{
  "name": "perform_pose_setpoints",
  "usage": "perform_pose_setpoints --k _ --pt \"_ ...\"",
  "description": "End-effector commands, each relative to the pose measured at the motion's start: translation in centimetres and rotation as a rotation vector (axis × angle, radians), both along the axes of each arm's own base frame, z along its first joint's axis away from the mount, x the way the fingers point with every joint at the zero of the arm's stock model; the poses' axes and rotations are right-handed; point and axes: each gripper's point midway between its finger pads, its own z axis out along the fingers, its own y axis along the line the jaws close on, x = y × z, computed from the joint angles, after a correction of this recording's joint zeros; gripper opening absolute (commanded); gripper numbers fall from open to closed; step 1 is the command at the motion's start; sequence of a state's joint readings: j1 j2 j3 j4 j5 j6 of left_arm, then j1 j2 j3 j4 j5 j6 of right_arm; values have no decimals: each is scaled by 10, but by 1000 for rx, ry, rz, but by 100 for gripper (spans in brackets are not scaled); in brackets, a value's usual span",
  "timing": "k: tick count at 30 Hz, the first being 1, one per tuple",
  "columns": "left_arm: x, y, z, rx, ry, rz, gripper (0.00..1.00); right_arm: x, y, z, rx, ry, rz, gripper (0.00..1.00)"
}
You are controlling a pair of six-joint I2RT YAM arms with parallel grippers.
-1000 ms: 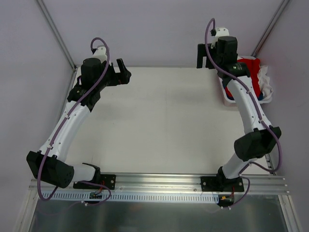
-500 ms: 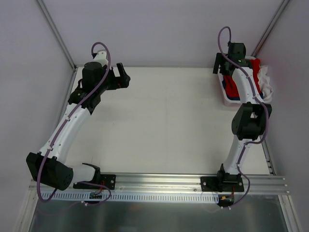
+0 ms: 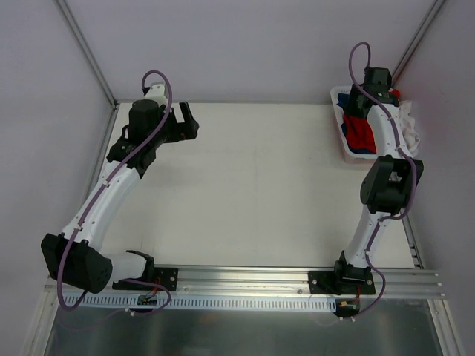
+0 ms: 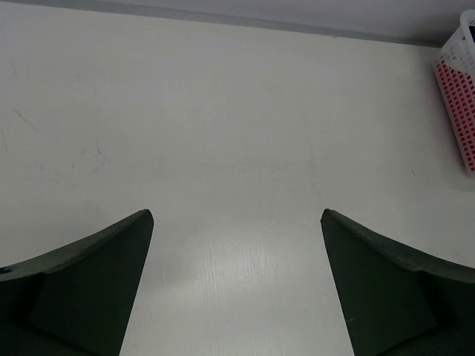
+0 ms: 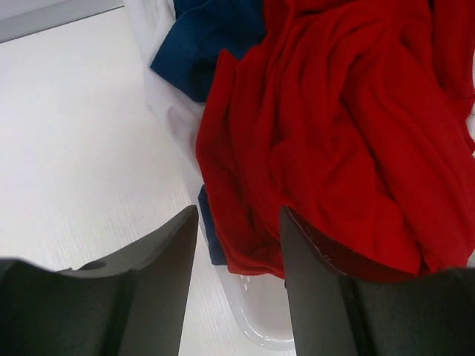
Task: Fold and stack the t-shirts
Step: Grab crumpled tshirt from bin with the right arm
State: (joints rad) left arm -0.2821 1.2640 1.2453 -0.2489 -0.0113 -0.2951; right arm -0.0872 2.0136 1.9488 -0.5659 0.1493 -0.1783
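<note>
White tabletop [image 3: 252,185] holds nothing folded: my right gripper [image 5: 237,215], jaws apart, hovers just above the red t-shirt [image 5: 349,133] heaped in the basket [image 5: 260,334].

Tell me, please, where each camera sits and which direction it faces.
Top external: above and behind the arms' bases, looking down on the table; the left arm and the right arm show whole.
Left wrist: on the left arm, looking low across the table toward the basket; its own jaws show, wide apart.
Right wrist: above the basket, looking down on the red t-shirt and the dark blue t-shirt; its own jaws show, apart.
Shared: all three see the basket.
</note>
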Motion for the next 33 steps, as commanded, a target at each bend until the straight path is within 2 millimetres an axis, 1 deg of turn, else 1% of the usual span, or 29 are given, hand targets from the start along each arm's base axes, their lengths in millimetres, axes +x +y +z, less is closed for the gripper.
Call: perform_pose_setpoints --k 1,4,8,10,16,21,22,25,27,29,30,33 --pt "-7 6 17 17 -64 15 99 1 -8 13 4 -34 -17 52" --pt "-9 8 21 20 -76 17 99 1 -10 3 30 -23 -21 52" --pt "-9 7 20 22 -75 13 99 1 -10 -7 39 -17 -24 51" --pt "-11 8 20 23 -77 16 99 -1 -12 -17 53 -3 -29 51" --pt "-12 10 19 30 -77 22 99 -1 -19 -35 91 10 -52 51" --pt "-11 10 18 36 -75 18 99 1 -20 -42 105 17 -54 50" --pt "-11 11 17 41 -73 21 99 2 -20 -43 105 15 -54 44" --pt "-11 12 16 44 -74 22 99 4 -20 -42 109 10 -54 35" --pt "-12 12 17 45 -76 20 99 4 -21 -44 109 12 -56 34" --pt "-12 11 16 47 -75 19 99 4 -19 -43 109 10 -51 28" --pt "-12 12 16 47 -75 19 99 4 -20 -44 111 12 -51 20" --pt "-12 12 16 46 -73 20 99 4 -20 -43 111 10 -53 6"
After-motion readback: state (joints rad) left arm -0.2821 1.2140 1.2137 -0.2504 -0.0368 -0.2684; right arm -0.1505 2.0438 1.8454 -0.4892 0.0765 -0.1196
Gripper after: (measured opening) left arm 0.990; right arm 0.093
